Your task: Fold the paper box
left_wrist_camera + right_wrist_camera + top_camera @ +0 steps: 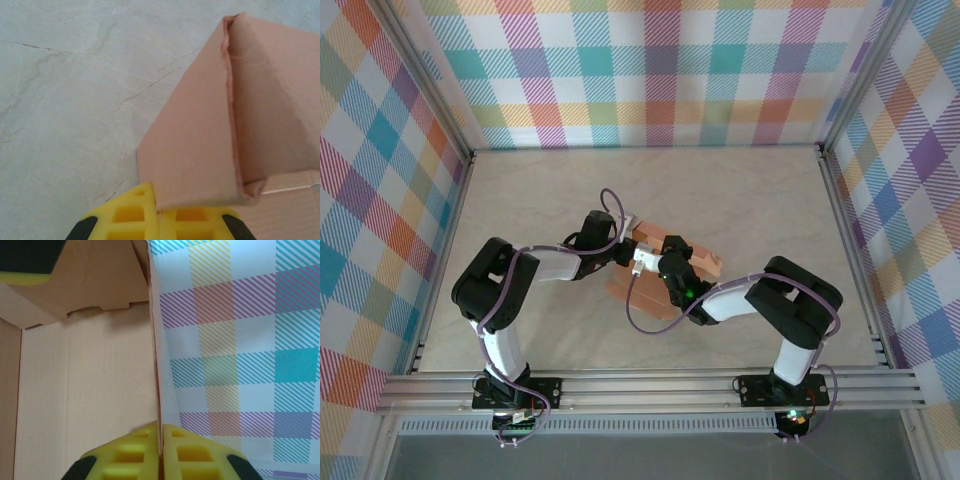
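Both arms meet mid-counter (750,200), and the paper box (623,290) sits right between them, part-folded, base flat on the stone surface with panels standing up.

Left arm (550,265) first: in its wrist view the yellow fingers (130,215) are pressed together, the left jaws closed right at the bottom edge of a raised panel (195,155). That looks like a pinch on the card. The panel leans over a sharp crease, with a second flap tucked in behind it, so the grip seems meant to pin that folded side in place.

Now the right arm (740,300). Its fingers (192,450) sit either side of a thin wall of card (156,365) seen edge-on, so the right jaws are narrow and opening around that wall. Inside the box (85,390) the floor is bare, with a ragged-edged flap hanging in at the top. Beyond the wall you see the checked backdrop (240,365), which tells me the wall is upright.

So it's both hands working close together at one end of the box. My read is that we're mid-fold and the box isn't locked yet. The next move needs a tuck without crushing this thin card, because a heavy squeeze or a twist could buckle a wall.
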`<state>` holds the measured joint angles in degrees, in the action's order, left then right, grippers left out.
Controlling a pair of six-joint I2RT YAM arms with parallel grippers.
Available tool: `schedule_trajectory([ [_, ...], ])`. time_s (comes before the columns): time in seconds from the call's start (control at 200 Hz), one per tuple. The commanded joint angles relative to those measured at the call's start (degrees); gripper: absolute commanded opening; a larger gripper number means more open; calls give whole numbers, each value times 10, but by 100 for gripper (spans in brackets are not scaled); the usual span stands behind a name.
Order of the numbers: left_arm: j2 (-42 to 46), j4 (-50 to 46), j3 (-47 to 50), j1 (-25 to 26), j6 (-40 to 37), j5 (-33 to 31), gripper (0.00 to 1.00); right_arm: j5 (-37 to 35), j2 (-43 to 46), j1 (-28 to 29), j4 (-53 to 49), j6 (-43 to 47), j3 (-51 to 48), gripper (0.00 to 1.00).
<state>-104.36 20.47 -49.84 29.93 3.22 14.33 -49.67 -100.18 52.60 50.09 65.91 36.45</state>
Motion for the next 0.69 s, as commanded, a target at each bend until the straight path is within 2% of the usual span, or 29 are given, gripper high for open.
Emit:
schedule_trajectory([
  [0.0,20,-27,5,2,-17,-11,1,4,28,6,-13,-43,5,20],
  [0.06,22,-32,5,2,-26,-15,1,4,38,6,-25,-57,3,29],
  [0.215,23,-46,-2,2,-42,-30,1,6,81,8,-85,-104,1,38],
  [0.28,23,-51,-5,2,-46,-34,1,20,114,11,-134,-144,2,45],
  [0.445,23,-59,-10,2,-53,-40,1,71,209,26,-338,-267,35,67],
  [0.615,22,-56,-8,3,-62,-33,1,122,309,26,-455,-407,81,75],
  [0.69,22,-51,-8,3,-63,-30,1,157,331,4,-508,-487,115,78],
])
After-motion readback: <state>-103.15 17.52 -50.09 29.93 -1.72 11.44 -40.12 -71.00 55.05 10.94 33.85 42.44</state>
